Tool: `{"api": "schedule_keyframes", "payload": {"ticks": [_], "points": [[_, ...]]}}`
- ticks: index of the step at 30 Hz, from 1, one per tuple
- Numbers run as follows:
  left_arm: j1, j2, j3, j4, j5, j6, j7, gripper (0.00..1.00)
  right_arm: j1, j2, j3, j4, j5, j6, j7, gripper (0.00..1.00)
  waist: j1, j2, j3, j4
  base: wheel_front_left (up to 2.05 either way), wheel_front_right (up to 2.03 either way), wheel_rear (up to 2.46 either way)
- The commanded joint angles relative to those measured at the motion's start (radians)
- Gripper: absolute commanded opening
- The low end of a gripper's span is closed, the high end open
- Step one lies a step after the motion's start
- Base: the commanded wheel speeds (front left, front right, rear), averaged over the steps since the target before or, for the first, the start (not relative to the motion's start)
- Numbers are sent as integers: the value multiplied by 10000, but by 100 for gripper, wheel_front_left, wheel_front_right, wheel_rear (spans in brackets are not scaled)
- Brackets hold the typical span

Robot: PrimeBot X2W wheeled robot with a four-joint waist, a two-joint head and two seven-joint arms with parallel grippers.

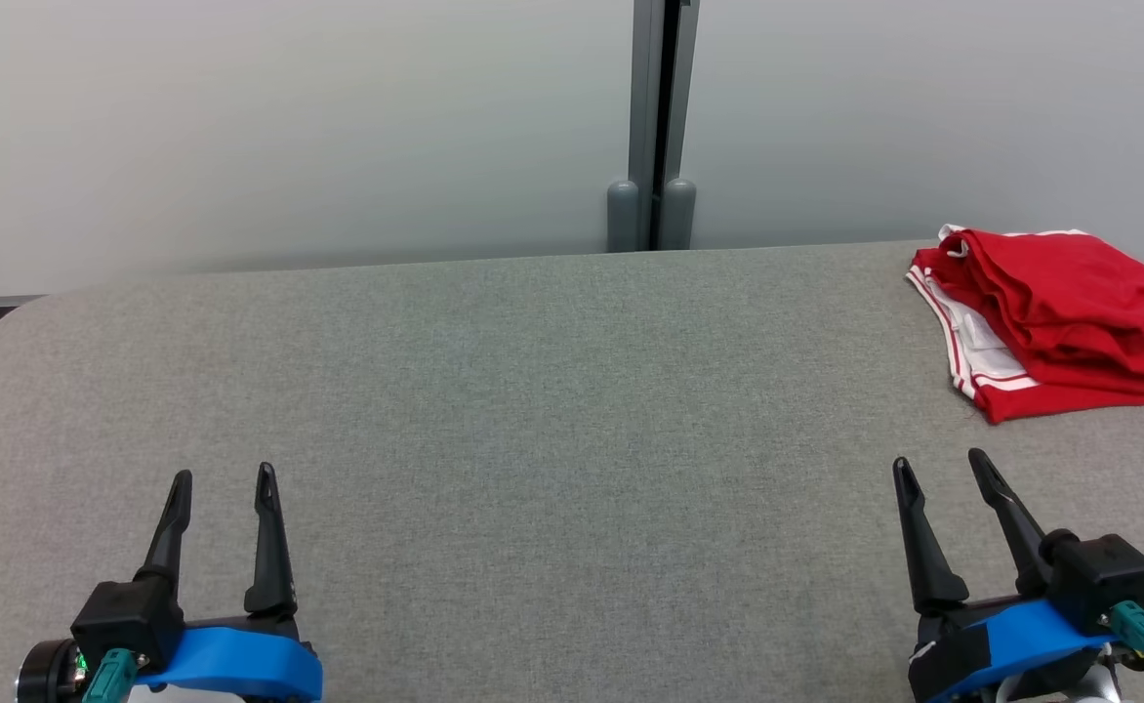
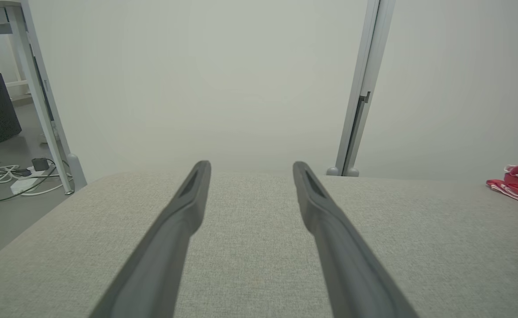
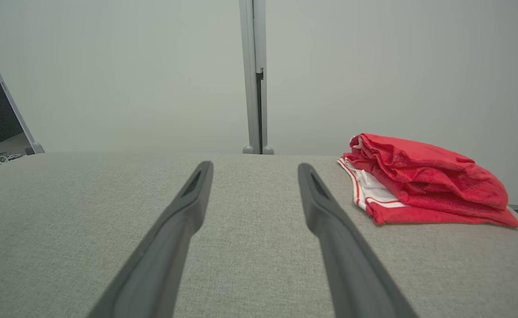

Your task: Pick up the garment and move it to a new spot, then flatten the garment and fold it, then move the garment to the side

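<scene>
head view, from the left: left pincer (image 1: 224, 474) low over the grey bench (image 1: 533, 391), fingers spread wide, nothing between them. further right, a broad stretch of bare cloth-covered surface, then a partition post (image 1: 652, 127) standing behind the far edge. right pincer (image 1: 940, 459) next, likewise spread wide and empty, tips just short of the red garment (image 1: 1070, 312). garment at the far right: a rumpled, layered bundle with white trim, resting on the bench close to its right edge, apart from both pincers, well apart from the left one.

likely trouble, judged from this layout:
- pinching only the top layer of the loose stacked folds; outcome, a trailing, half-lifted heap rather than a clean pick.
- nudging instead of gripping: with the bundle so near the right edge, risk of shoving it over the side.
- reaching across with the left pincer from so far off; long stretch, possible clash with the right arm.
- scooping too low and digging long fingertips into the textured bench cover, snagging it.
- hems buried inside the folds, hence a risk of starting the flattening from the wrong corners and leaving twists.
</scene>
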State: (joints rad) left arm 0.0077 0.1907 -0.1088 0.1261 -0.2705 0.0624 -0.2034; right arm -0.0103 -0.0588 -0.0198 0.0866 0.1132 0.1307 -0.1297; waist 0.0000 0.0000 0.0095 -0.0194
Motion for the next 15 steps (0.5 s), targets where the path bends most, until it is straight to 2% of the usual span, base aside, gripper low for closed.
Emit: {"api": "schedule_keyframes", "payload": {"ticks": [1,15], "points": [[72,75,-48,-49,12,44,104,100,198,61,-27,-165,-86,3,154,100,0,0,4,30,0,0,0],[151,180,-153,-263,-103,142,470,100,300,92,-152,-538,-58,3,494,100,0,0,2,85,0,0,0]]}}
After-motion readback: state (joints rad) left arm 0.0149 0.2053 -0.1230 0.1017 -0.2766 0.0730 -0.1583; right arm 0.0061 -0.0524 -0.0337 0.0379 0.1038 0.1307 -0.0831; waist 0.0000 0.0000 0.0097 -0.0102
